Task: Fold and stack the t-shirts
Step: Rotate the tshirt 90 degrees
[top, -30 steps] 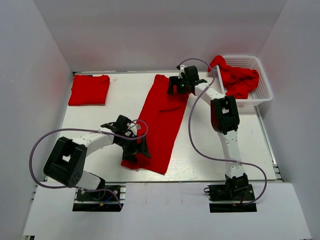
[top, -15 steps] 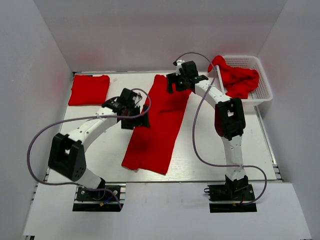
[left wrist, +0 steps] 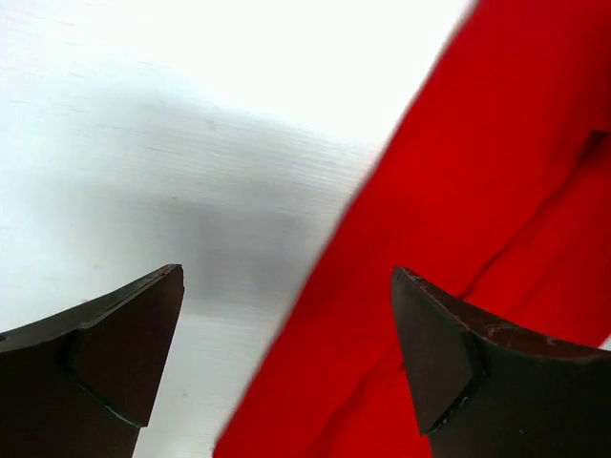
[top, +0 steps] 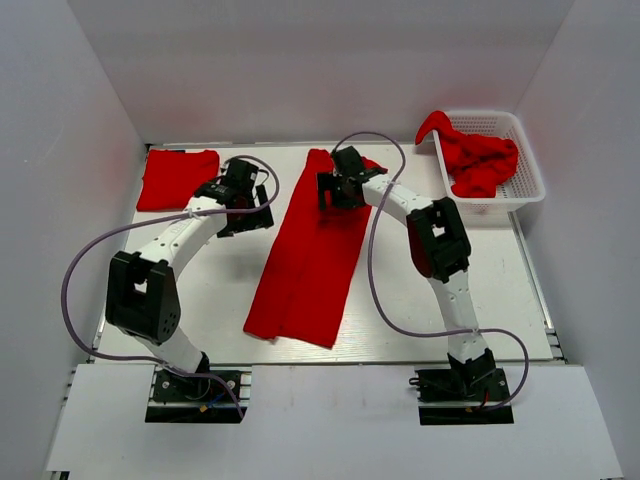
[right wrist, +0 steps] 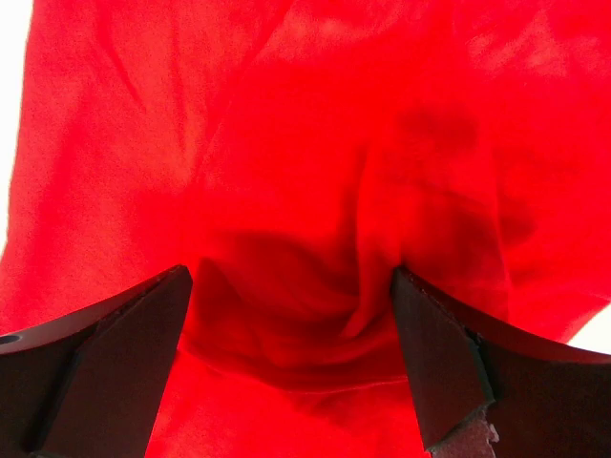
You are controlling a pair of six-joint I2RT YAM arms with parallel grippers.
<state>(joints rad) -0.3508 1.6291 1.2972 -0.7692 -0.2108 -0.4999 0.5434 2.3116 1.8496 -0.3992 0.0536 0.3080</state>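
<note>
One long t-shirt (top: 310,250), a narrow red strip, runs down the middle of the worktop (top: 200,290) from 6 o'clock to 12. Near its far end, the left end effector (left wrist: 286,277) hangs over bare worktop just beside the strip's left edge. The right end effector (right wrist: 289,275) hangs over a pucker in the cloth itself. Both stand wide open, gripping nothing.

The lengthwise fold looks done, so the crosswise fold is probably in hand. The next move likely calls for the left to shift toward 3 o'clock, for both to pinch the far corners, and then to carry them toward 6.

At 10 o'clock lies a folded t-shirt (top: 178,178) — the stack's start. At 2 o'clock a white basket (top: 530,185) holds crumpled t-shirts (top: 480,160).

No writing or brand is readable.
</note>
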